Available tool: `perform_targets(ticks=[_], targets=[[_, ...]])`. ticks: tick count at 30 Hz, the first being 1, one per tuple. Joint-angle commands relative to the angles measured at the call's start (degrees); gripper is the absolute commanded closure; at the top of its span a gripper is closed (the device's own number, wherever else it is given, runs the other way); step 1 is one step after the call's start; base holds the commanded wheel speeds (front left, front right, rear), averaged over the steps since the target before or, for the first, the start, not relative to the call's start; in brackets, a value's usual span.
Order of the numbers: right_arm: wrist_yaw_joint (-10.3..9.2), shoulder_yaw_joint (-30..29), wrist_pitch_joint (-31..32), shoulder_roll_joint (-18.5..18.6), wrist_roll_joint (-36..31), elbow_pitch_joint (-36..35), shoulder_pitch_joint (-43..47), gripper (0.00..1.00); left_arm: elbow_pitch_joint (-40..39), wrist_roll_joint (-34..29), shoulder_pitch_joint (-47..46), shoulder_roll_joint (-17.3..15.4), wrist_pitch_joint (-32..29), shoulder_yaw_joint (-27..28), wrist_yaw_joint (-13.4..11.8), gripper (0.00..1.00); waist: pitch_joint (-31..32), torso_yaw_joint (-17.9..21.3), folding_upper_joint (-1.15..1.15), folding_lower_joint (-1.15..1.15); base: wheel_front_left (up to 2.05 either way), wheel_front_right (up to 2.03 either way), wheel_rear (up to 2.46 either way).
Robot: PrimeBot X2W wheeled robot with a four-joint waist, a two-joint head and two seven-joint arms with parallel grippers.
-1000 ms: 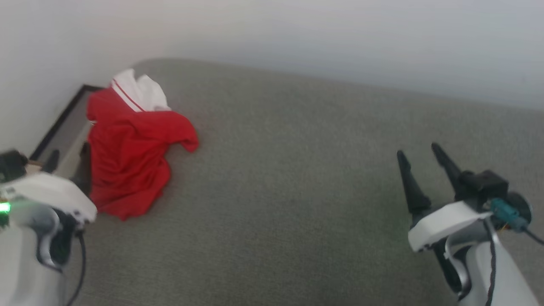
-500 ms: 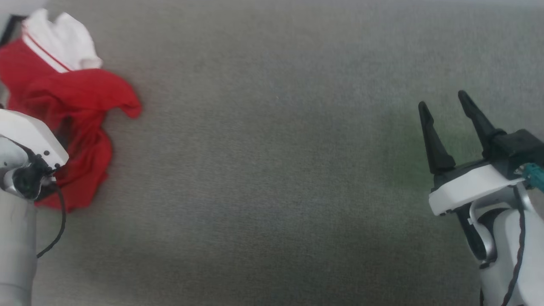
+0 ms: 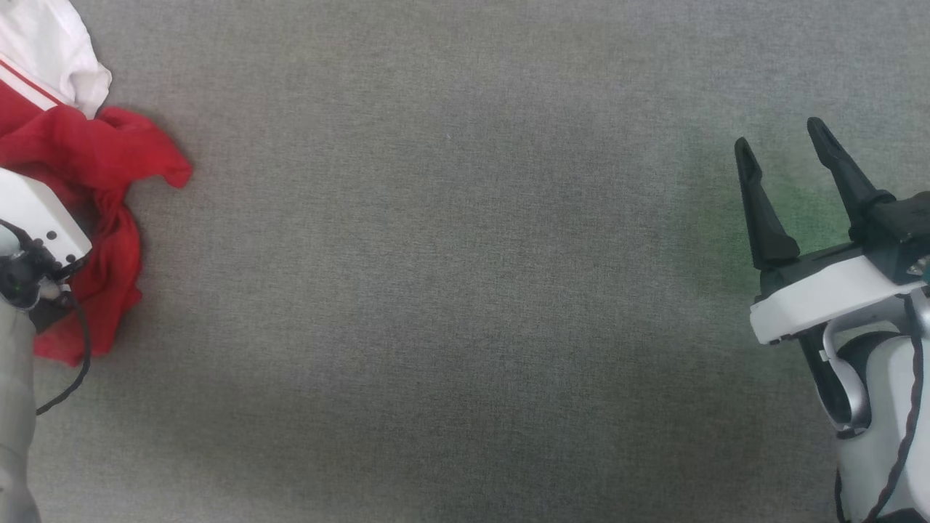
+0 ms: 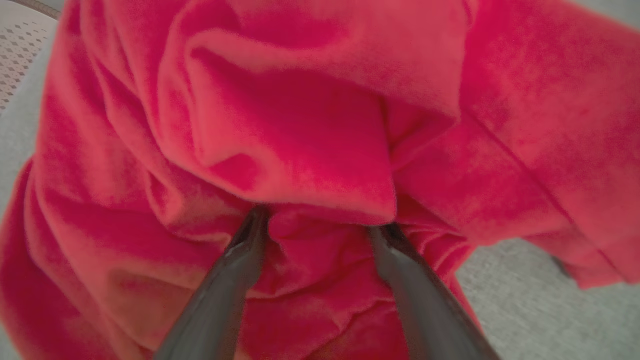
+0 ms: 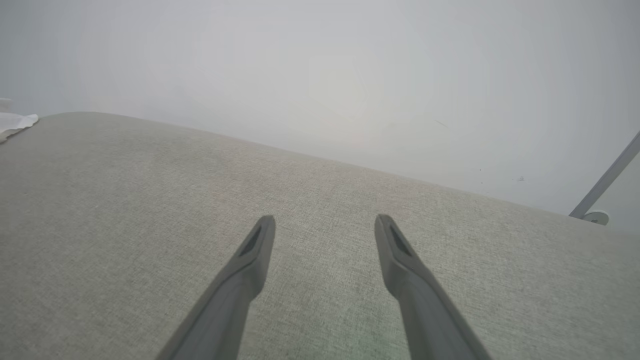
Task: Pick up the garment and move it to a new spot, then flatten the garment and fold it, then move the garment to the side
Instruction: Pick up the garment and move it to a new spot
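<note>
At the far left edge of the grey upholstered surface (image 3: 465, 290) lies the garment (image 3: 80, 160), crumpled into a heap and partly cut off by the head view's border. The left gripper (image 4: 320, 222) is down at that same left edge, right in the heap. Its fingers (image 4: 235, 280) stand wide apart with their tips tucked under an overhanging red fold. Loose cloth bulges up between them, but nothing is pinched, so they have hold of nothing yet. In the head view its white wrist housing covers the heap's left side.

The garment looks light, limp and velvety. Its thick, matte cloth drops into deep soft folds and would probably pull out of a shallow nip. I judge the thick bunch between the left fingers to be the place to close on, taking several layers at once. That seems safer than a single hem or the loose flap that points toward the surface's middle.

It is bright red, with a white panel (image 3: 43, 43) at its far end and a thin red-and-white stripe (image 3: 25, 78) where white meets red.

Over the surface's right edge, well apart from the garment, hovers the right gripper (image 3: 781, 138), its fingers spread just as wide and holding nothing.
</note>
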State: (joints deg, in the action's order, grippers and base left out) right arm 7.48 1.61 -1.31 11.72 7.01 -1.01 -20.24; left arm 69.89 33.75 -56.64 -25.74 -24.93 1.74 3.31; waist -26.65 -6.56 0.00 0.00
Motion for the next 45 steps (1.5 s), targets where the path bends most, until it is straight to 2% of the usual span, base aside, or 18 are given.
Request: perform_targets(ticks=[1,2,7,14,24,36,41,45], targets=[[0.03,-0.3,-0.2,-0.1,-0.2,0.0,-0.1,0.0,2.4,0.1,2.1,2.6,-0.2,-0.6,0.4,0.75,0.3,-0.2,0.0,0.0,0.0,0.0,0.0],[0.03,-0.5,-0.4,-0.1,-0.2,0.2,0.0,0.0,2.3,0.2,1.6,2.1,1.0,-0.5,0.6,1.0,0.6,-0.3,0.0,0.0,0.0,0.0,0.0],[0.03,-1.4,-1.4,-0.9,-0.1,1.4,1.1,0.0,0.7,-1.3,-1.0,-1.9,7.4,-1.5,2.1,1.0,3.1,-0.9,0.0,0.0,0.0,0.0,0.0],[0.03,-2.7,-2.8,-2.0,0.5,3.5,3.2,0.0,-2.1,-3.9,-3.9,-4.2,14.6,-4.6,3.6,1.0,8.4,-2.4,0.0,0.0,0.0,0.0,0.0],[0.03,-3.0,-4.2,-3.3,0.5,5.8,4.6,0.0,-8.7,-7.0,-9.7,-6.8,18.6,-9.5,4.0,1.0,14.1,-3.8,0.0,0.0,0.0,0.0,0.0],[0.03,-3.2,-6.0,-4.3,1.1,7.9,6.4,0.0,-23.7,-8.7,-13.9,-9.4,12.2,-14.4,4.2,1.0,20.9,-3.9,0.0,0.0,0.0,0.0,0.0],[0.03,-4.4,-6.4,-4.0,1.0,8.1,6.8,0.0,-31.8,-7.6,-11.9,-8.6,6.9,-15.6,4.0,1.0,22.7,-3.0,0.0,0.0,0.0,0.0,0.0],[0.03,-5.8,-6.2,-3.7,0.7,7.6,6.9,0.0,-38.9,-6.9,-10.0,-8.3,2.3,-16.2,2.8,1.0,23.5,-1.3,0.0,0.0,0.0,0.0,0.0]])
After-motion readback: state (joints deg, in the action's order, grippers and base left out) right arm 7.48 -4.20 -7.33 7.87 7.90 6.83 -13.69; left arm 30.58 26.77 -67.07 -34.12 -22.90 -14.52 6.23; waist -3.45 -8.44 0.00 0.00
